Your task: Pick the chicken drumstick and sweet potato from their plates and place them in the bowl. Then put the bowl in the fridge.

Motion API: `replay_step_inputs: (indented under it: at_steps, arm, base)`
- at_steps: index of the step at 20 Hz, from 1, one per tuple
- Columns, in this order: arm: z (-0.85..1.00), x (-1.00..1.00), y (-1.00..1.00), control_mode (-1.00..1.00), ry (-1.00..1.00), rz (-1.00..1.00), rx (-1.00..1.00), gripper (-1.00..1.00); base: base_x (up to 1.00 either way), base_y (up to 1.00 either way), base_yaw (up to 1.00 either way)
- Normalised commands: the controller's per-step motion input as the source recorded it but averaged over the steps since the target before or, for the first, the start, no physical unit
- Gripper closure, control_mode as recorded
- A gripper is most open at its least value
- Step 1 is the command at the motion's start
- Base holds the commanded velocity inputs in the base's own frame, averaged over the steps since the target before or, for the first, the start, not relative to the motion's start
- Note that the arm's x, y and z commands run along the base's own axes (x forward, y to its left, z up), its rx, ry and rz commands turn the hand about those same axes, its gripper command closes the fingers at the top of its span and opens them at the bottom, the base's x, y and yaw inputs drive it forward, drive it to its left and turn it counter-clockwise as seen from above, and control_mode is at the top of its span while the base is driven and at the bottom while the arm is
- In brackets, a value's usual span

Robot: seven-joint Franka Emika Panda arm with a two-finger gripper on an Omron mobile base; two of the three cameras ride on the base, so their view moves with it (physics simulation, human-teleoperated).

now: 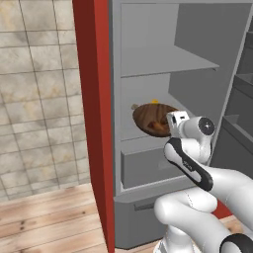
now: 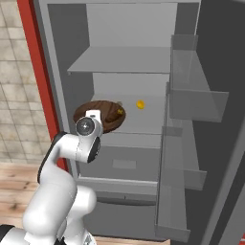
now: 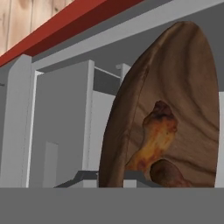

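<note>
The arm is reaching into the open fridge (image 2: 143,62), grey door swung wide on the right, and the bowl (image 1: 150,117) rides right at the end of the pincer (image 1: 174,124), inside the grey cavity at middle-shelf height. The pincer is clamped on the bowl's near rim: in both base views the hand butts straight against the wood-grain edge, and the hand view has the bowl (image 3: 175,100) looming directly ahead, its brown inside face right up against the lens.

Cargo check in the hand view: the drumstick (image 3: 155,140) sits in the bowl straight ahead of the tips, fat end away from them and narrow end pointing back toward them, and the dark rounded end of the sweet potato (image 3: 168,175) pokes in just beside it, nearer still. Both are aboard, so the picking half looks done.

Now the relation that matters: the shelf (image 2: 139,125) lies below and beyond the pincer, and the bowl extends forward from the grip, deeper into the fridge. From the right base view the bowl (image 2: 103,114) looks roughly level, over the shelf's front part; whether its base is touching the shelf, I can't tell. A small yellow thing (image 2: 140,104) sits farther back on the same shelf, beyond the bowl and off to the right, well apart. My read: lower it, then let go.
</note>
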Motion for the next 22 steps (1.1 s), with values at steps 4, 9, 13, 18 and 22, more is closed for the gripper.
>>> replay_step_inputs:
  at_steps: [4,9,13,18,22]
  arm:
    - [0.00,0.00,0.00,-1.00,0.00,0.00,0.00,1.00]
    - [0.00,0.00,0.00,-1.00,0.00,0.00,0.00,1.00]
    - [0.04,0.05,-0.06,-1.00,0.08,-0.04,0.00,1.00]
    - [0.13,0.15,-0.17,-1.00,0.22,-0.07,0.00,1.00]
    - [0.03,0.10,-0.05,-1.00,0.09,-0.01,0.00,1.00]
  base:
    - [0.00,0.00,0.00]
    - [0.00,0.00,0.00]
    - [0.00,0.00,0.00]
    - [0.00,0.00,0.00]
    - [0.00,0.00,0.00]
